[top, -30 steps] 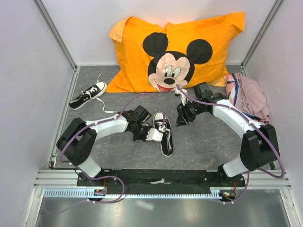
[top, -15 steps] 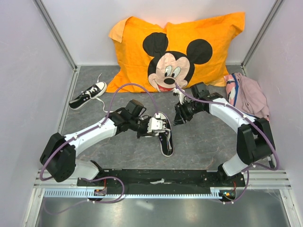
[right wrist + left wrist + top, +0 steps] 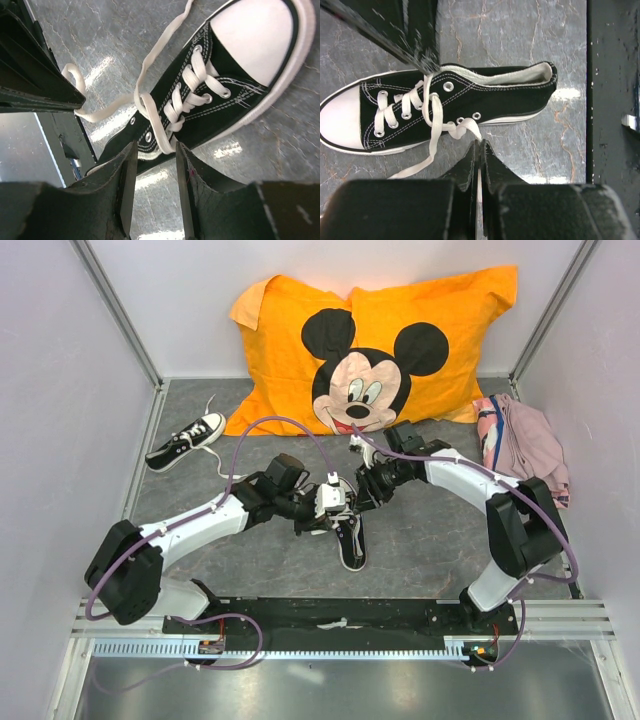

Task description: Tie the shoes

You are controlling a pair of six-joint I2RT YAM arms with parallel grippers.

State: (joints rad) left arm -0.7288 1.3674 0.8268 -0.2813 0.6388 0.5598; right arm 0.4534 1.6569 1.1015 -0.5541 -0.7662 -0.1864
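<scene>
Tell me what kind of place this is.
Probably a robot lab cell: white walls on an aluminium frame enclose a table, a left arm and right arm bolted at its near edge, plus a pillow and shoes.

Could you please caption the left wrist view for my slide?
Left pincer shut on a white lace beside the black sneaker.

Grey table [image 3: 430, 540]: shoes [image 3: 186, 442], pillow [image 3: 370, 350], clothes [image 3: 525, 445]
</scene>
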